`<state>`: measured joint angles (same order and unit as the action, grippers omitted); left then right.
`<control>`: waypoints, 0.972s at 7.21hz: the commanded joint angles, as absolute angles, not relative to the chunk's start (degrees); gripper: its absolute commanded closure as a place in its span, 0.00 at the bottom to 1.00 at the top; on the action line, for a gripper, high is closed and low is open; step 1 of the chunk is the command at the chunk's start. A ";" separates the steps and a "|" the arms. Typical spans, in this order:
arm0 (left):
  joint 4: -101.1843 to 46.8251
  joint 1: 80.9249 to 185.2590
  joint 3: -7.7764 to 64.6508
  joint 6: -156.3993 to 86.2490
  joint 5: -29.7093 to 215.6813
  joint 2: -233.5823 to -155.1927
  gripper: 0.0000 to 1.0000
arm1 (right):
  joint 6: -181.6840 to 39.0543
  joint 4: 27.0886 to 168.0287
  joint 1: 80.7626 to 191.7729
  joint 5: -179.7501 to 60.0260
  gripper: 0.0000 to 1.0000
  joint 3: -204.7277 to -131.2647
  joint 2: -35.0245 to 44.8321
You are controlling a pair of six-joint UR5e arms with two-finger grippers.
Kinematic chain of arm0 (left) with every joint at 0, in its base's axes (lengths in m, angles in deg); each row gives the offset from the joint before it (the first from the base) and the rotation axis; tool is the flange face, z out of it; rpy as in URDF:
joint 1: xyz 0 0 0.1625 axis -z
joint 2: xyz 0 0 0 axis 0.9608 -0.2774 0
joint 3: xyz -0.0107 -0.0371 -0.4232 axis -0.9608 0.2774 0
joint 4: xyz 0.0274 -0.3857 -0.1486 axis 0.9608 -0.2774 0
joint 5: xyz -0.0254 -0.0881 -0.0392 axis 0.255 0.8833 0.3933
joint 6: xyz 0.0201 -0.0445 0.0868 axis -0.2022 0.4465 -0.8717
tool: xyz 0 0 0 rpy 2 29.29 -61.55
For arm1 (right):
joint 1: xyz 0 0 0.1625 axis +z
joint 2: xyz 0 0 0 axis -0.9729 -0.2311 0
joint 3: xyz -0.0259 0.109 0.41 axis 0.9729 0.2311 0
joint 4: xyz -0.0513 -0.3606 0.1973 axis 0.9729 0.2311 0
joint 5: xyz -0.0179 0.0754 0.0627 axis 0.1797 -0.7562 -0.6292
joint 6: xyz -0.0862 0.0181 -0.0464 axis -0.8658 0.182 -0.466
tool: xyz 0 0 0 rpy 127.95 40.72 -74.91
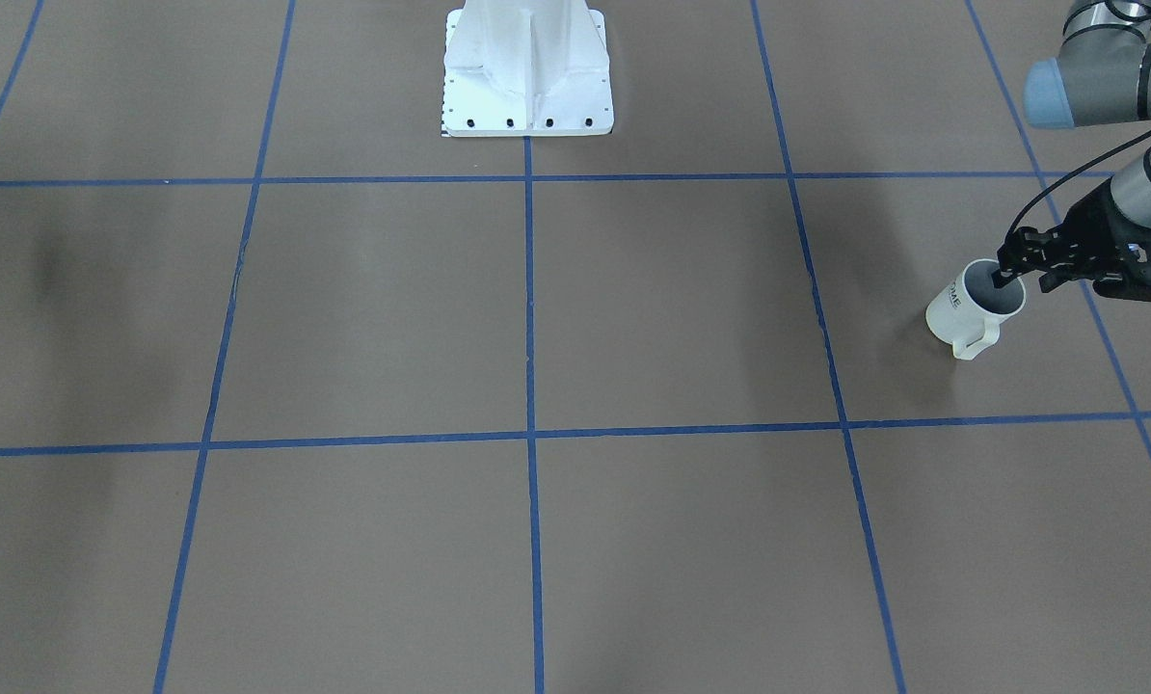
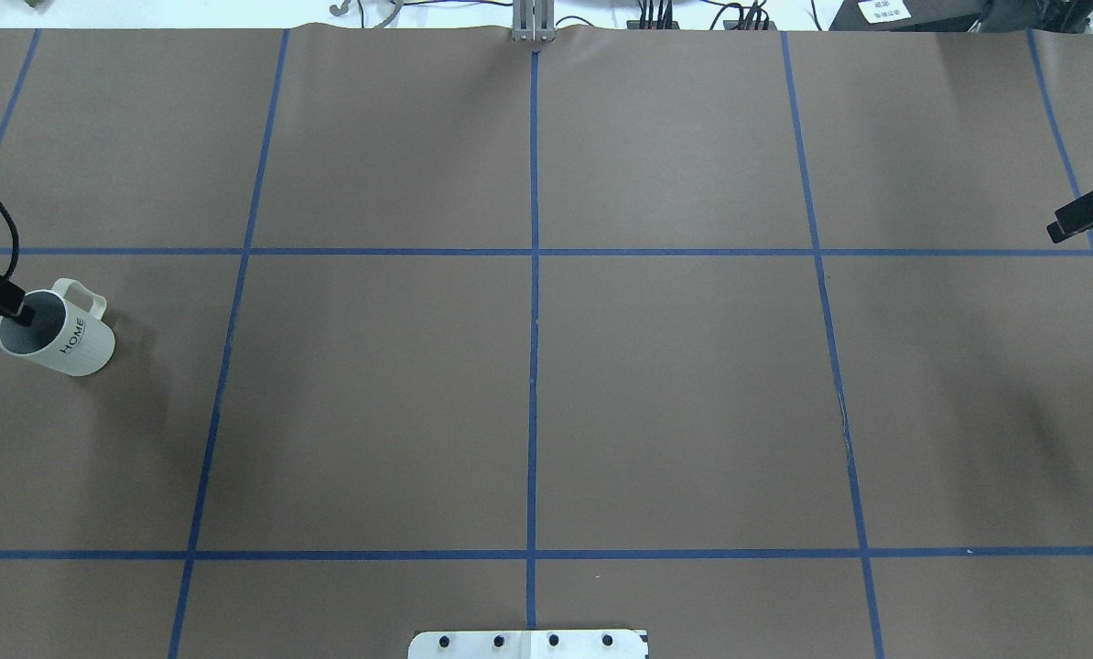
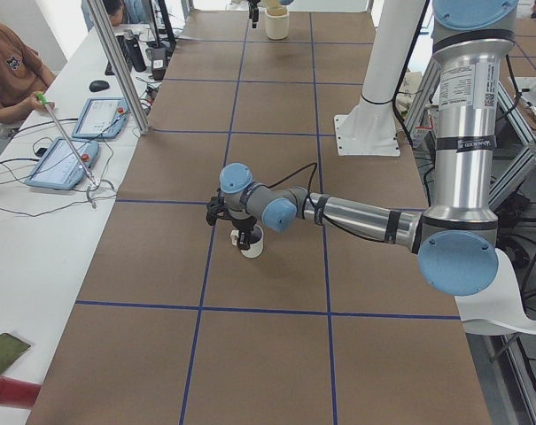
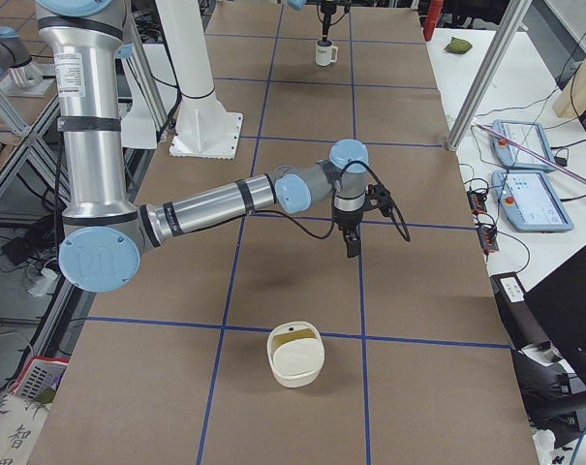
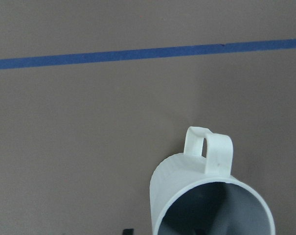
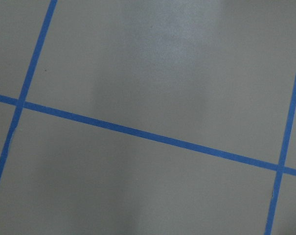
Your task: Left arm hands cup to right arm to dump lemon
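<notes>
Looks like a late step: letting go of the cup. Spread well apart across the table [image 2: 675,394]: left arm [image 3: 365,214] stretched low toward the left end, right arm [image 4: 210,205] reaching toward the right end, hanging clear of the surface. Closer to the right-end edge, a white tub [image 4: 294,376] with something yellow-green inside, too small to say what.

Toward the left end, about midway between the long edges: the cup [image 2: 75,343], upright, handle [image 5: 209,149] turned toward the long edge away from the robot. Resting on the table. No lemon to be seen: nothing but grey inner wall in the left wrist view, with the cup's floor cut off.

Left gripper [image 1: 1023,281] down on the rim, astride the wall: one finger [image 1: 1002,278] inside the mouth, the other outside. Slack, and opening. Right gripper [image 4: 352,242] pointing down, carrying nothing; fully parted.

Next, probably: finish opening the left gripper, lift it clear of the thin wall, and leave the cup standing on the table.
</notes>
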<state>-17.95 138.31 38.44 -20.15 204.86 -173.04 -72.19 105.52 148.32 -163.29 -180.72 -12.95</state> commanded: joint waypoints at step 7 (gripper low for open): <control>1.01 158.09 38.10 -38.73 205.40 -175.58 0.00 | -72.78 105.80 162.05 -173.68 0.00 -174.94 -18.45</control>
